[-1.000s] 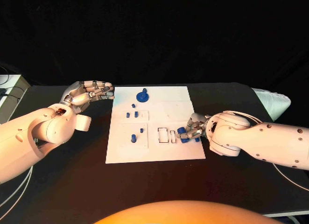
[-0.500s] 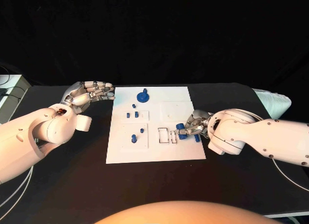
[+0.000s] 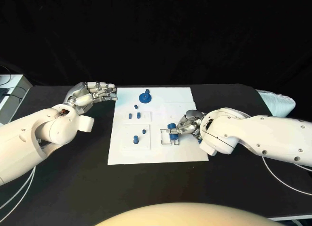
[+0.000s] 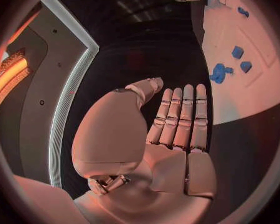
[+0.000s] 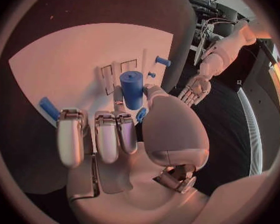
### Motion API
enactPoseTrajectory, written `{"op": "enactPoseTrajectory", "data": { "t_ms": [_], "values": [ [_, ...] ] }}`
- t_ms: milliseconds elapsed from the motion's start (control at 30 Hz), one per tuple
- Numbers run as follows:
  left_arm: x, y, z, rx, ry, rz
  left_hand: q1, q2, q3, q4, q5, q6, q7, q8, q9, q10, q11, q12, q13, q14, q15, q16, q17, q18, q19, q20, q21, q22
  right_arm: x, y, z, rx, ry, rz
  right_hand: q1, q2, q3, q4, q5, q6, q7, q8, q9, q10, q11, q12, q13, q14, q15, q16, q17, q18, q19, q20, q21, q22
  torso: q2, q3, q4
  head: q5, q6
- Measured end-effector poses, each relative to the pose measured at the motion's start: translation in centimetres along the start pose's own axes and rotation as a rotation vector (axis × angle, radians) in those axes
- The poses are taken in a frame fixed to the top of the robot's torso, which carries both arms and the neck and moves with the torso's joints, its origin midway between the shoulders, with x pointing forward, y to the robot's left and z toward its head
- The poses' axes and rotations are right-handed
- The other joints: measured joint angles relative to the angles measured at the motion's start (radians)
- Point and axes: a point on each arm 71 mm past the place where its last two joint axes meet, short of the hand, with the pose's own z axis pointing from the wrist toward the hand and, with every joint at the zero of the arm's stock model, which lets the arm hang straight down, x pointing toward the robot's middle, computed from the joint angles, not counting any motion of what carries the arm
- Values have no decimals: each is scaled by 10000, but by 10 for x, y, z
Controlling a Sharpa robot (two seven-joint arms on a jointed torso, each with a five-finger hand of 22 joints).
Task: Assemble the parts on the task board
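Peg (image 5: 132, 88): small, stiff, likely slick; your right robot hand (image 3: 188, 125) pinches its side. Left robot hand (image 3: 92, 93) open, empty.

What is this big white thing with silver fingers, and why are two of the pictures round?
It is a robot with two white arms. One picture looks down from its head; the round ones come from cameras at its wrists. On the black table lies a white task board with small blue parts, like the round blue part at the far end. The right hand holds a blue cylinder part over the board's slots. The left hand waits beside the board, holding nothing.
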Motion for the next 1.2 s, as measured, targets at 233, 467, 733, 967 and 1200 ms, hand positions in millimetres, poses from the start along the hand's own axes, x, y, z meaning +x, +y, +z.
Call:
{"op": "enactPoseTrajectory", "data": {
  "t_ms": [233, 467, 733, 967, 1200],
  "values": [
    [0, 0, 0, -7, 21, -2, -53, -53, 0, 0, 0, 0, 0, 0, 0, 0, 0, 0, 0, 0, 0, 0, 0, 0, 0, 0, 0, -9, 7, 3, 7, 26, 134, -41, 0, -1, 16, -16, -486, 55, 53, -119, -5, 0, 1, 0, -1, 0, 0, 0, 0, 1, 0, 0, -1, -1, 0, -4, 16, 30, -24],
    [0, 0, -1, -11, 25, 1, -52, -53, 0, 0, 0, 0, 0, 0, 1, 0, 0, 0, 0, 0, 0, 0, 0, 0, 0, 0, -38, -9, 8, 3, 10, 6, 64, -258, -156, -155, 32, -32, -773, 106, 2, -173, -16, 0, 1, 0, -2, 0, 1, 0, -1, 2, 0, 0, -2, -1, 8, -2, 2, 77, -33],
    [0, -1, -1, -19, 39, -5, -52, -52, 0, 0, 0, 1, 0, 0, -10, 0, 0, 0, 0, 0, 0, 0, -1, 1, 0, 0, -38, -21, 11, 7, 11, -107, 45, -510, -335, -222, 42, -41, -1123, 286, -106, -241, -2, 0, 1, 0, -3, 0, 1, 0, -1, 3, 0, 1, -42, -2, 12, 11, -12, 108, -35],
    [0, 0, -1, -34, 34, 0, -52, -52, 0, 0, 0, 0, 0, 0, -10, 0, 0, 0, 0, 0, 0, 0, 0, 0, 0, 0, -38, -34, 13, 7, 12, -139, 57, -670, -403, -291, -36, -28, -1471, 300, -119, -241, 60, 0, 1, 0, -4, 0, 1, 0, -1, 4, 0, 1, -43, -2, 13, 14, -4, 138, -58],
    [-1, 0, -1, -46, 34, 0, -52, -52, 0, 0, 0, 0, 0, 0, -9, 0, 0, 0, 0, 0, 0, 0, -1, 0, 0, 0, -37, -34, 13, 7, 13, -149, 43, -775, -440, -329, -47, -39, -1511, 314, -133, -241, 60, 0, 1, 0, -5, -1, 1, 0, -1, 3, 0, 1, -43, -2, 13, 12, -7, 184, -81]
  ]
}}
